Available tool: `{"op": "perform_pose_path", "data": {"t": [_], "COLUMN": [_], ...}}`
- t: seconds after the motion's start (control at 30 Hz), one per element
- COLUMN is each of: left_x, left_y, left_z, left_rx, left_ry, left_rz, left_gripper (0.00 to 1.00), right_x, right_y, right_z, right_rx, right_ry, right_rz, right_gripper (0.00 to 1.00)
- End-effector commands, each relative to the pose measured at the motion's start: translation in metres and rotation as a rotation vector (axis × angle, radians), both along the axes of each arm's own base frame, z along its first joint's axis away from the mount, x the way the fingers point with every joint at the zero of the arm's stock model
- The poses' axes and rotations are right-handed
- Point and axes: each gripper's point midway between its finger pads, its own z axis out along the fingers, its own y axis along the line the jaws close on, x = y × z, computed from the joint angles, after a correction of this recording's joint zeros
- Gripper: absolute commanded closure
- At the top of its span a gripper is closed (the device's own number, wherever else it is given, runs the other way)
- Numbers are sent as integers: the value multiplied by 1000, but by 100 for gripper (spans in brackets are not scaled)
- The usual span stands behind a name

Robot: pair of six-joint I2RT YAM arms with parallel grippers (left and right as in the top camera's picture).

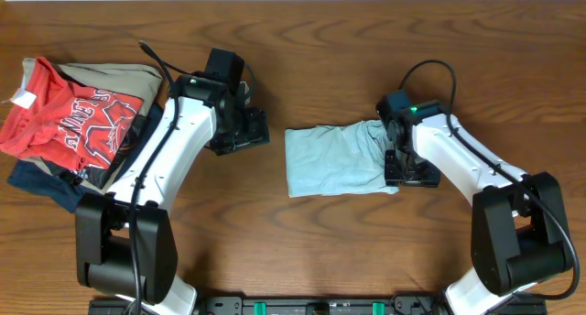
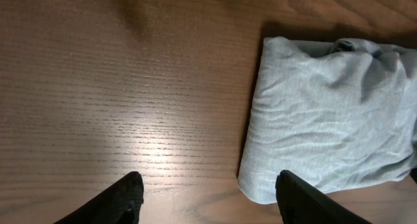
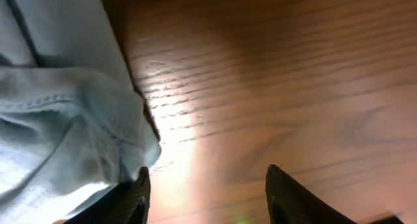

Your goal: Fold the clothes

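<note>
Plain pale blue T-shirt, no print; red shirt with white lettering; khaki garment and navy garment, both plain; brown table, wavy wood grain; my arms white, black joints

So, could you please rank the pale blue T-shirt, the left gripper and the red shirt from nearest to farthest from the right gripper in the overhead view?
1. Pale blue T-shirt: directly beside the right gripper, bunched edge at its fingers.
2. Left gripper: beyond the T-shirt's far edge.
3. Red shirt: farthest, out on the robot's left side.
</note>
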Motion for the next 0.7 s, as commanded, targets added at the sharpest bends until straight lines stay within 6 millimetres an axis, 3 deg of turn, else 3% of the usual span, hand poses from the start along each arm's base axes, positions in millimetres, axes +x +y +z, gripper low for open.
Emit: {"op": "perform_pose_path", "data": {"t": [0.0, 0.17, 0.37, 0.53, 0.67], "left_x": [-1, -1, 4, 11, 16], "left_y": [1, 1, 0, -2, -8], "left_z": [-1, -1, 0, -3, -7], "left_rx": [9, 9, 4, 0, -4], "left_ry": [-2, -3, -25, -45, -60], "left_rz": [-19, -20, -23, -26, -38], "left_gripper": [33, 33, 33, 32, 32], "right_x": [15, 54, 103, 112, 107], "right_y": [-4, 16, 74, 86, 91], "right_z": [7, 32, 52, 48, 30], "right_rx": [-30, 56, 340, 386, 378], "right_ry": [-57, -160, -318, -345, -296], "right_rz": [-30, 40, 207, 221, 231], "right_gripper": [46, 45, 45, 50, 59]}}
